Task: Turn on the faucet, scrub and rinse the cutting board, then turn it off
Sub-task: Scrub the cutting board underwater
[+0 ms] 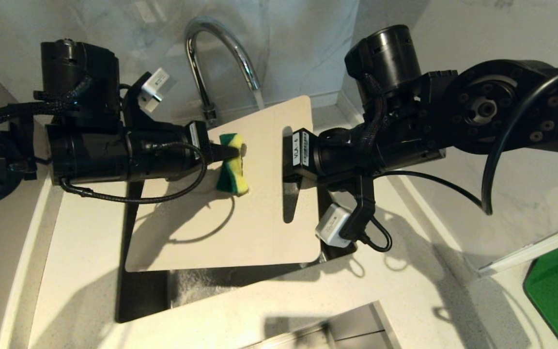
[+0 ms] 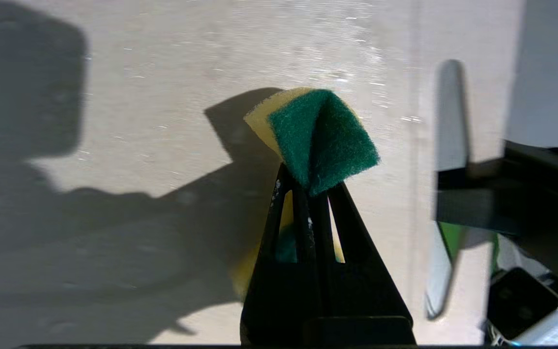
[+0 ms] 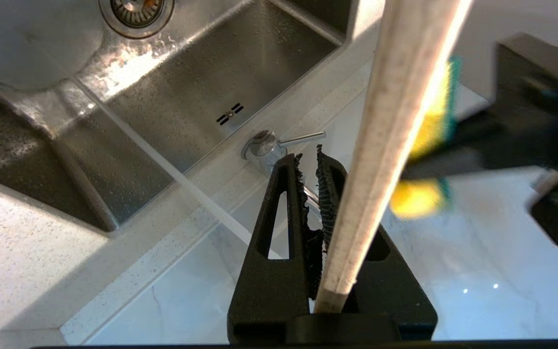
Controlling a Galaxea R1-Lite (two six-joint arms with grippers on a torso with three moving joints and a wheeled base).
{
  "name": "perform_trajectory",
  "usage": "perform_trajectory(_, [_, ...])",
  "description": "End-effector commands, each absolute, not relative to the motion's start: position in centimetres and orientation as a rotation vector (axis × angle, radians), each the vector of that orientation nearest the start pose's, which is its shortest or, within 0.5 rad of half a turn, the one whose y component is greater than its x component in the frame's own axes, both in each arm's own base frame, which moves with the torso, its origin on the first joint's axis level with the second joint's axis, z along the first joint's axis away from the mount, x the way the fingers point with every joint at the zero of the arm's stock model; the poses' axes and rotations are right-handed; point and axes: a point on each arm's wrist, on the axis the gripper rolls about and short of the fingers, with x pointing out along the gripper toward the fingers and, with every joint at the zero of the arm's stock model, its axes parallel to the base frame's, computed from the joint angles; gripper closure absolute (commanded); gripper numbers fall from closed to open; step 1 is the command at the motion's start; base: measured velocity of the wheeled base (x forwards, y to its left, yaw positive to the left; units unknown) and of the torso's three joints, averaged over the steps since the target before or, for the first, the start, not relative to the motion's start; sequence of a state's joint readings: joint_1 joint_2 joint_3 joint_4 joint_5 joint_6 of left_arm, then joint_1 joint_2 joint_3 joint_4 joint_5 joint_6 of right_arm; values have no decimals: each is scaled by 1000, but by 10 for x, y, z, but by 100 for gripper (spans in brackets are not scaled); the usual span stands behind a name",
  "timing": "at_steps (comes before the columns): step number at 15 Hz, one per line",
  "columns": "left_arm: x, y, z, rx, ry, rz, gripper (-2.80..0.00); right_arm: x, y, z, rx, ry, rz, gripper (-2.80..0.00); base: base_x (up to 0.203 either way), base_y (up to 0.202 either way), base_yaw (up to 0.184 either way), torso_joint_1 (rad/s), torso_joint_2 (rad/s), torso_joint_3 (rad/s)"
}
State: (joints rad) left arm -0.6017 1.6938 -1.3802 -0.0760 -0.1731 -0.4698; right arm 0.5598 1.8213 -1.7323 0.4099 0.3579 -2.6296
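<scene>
Left tool point(image 1: 228, 152) pinching spongy yellow-green pad point(image 1: 233, 169); right tool point(image 3: 310, 194) clamping flat cream cutting board point(image 1: 240, 218)

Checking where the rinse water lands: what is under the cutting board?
Under the cutting board lies the steel sink, wet, with its drain showing in the right wrist view. In the head view the board hides most of the basin.
</scene>
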Motion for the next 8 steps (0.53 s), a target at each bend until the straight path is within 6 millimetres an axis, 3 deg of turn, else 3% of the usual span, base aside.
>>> perform_trajectory(1, [277,-179,285,-400,436,-682,0,285,188,303,-2383,-1003,965,0,0,0,0,0,0,0])
perform_trajectory(8, [309,-130,263,-438,498,-609,0,282,185,307,-2384,-1006,950,0,0,0,0,0,0,0])
